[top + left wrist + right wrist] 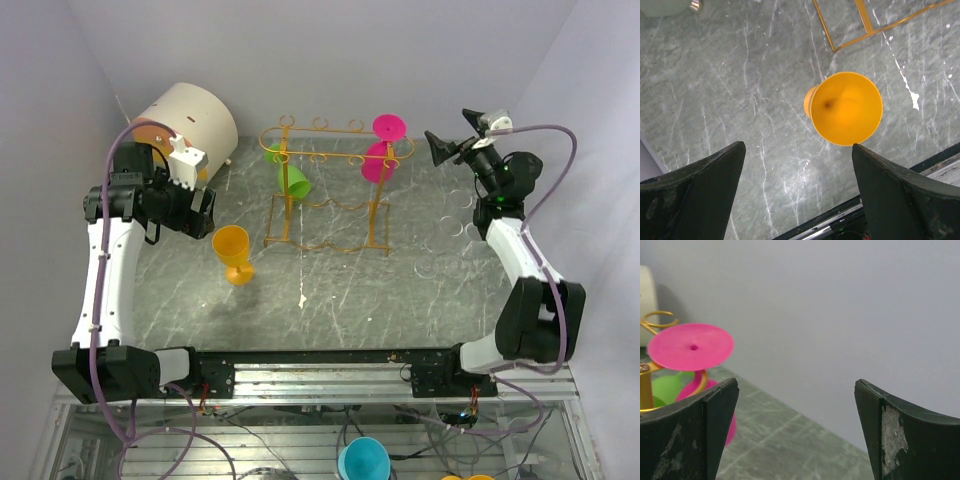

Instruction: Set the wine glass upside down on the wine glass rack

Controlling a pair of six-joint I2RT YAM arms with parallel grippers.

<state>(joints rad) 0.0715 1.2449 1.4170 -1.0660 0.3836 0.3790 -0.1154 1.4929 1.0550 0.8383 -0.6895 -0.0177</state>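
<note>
The golden wire wine glass rack (325, 190) stands at the back middle of the marble table. A pink wine glass (385, 145) hangs upside down at its right end, its round foot (690, 346) resting on the top rail. A green glass (292, 178) hangs tilted at the left end. An orange wine glass (233, 252) stands upright on the table left of the rack; from above its bowl (845, 107) is empty. My left gripper (203, 215) hovers open just left of it, holding nothing (797, 150). My right gripper (450, 130) is open and empty (796, 385), just right of the pink glass.
A round cream drum with an orange face (190, 120) sits at the back left, behind the left arm. Grey walls close in the table on the left, back and right. The metal rail (320, 365) runs along the near edge, with a teal cup (362, 460) below it.
</note>
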